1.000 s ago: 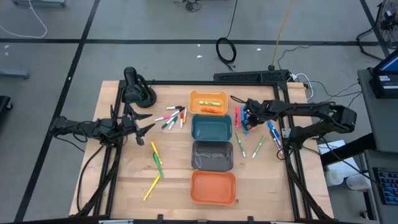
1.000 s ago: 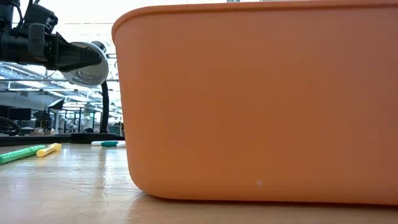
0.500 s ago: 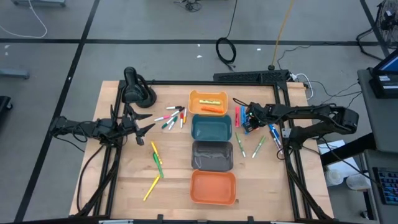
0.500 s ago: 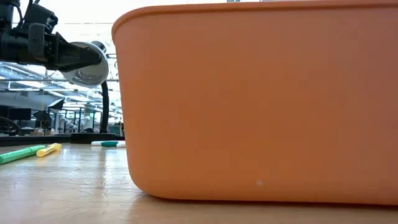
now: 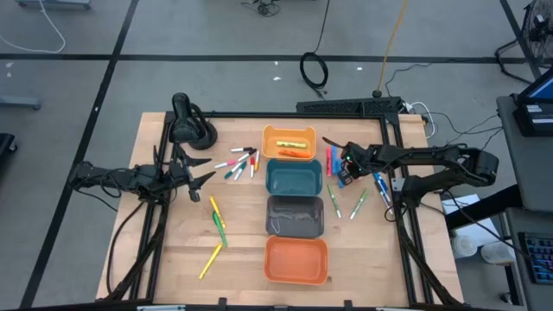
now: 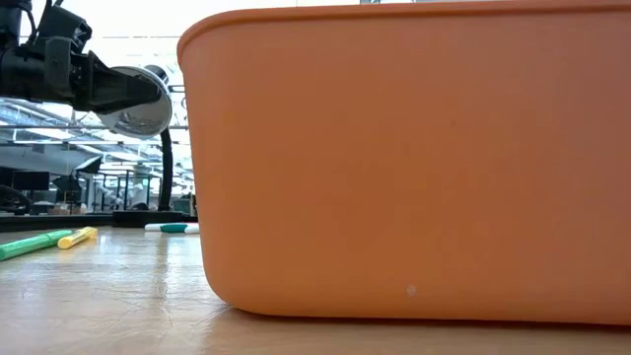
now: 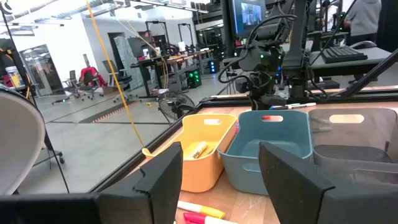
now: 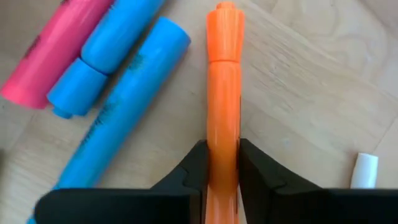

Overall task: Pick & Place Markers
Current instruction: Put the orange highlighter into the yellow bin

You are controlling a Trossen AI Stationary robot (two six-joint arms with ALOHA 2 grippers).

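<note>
While the right gripper (image 8: 222,163) pinches an orange marker (image 8: 222,93) against the table (image 5: 242,259) beside the teal bin (image 5: 293,177), the left gripper (image 7: 221,168) waits spread open near the left edge. Only the light-orange bin (image 5: 291,142) holds markers, two of them. Four bins stand in a row, and most markers lie loose: a cluster left of the bins, roughly three lower left, several right.

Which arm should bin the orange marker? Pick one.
Right. Its hand is shut on the orange marker, just right of the bins. The left hand hangs open and empty on their far side.
</note>
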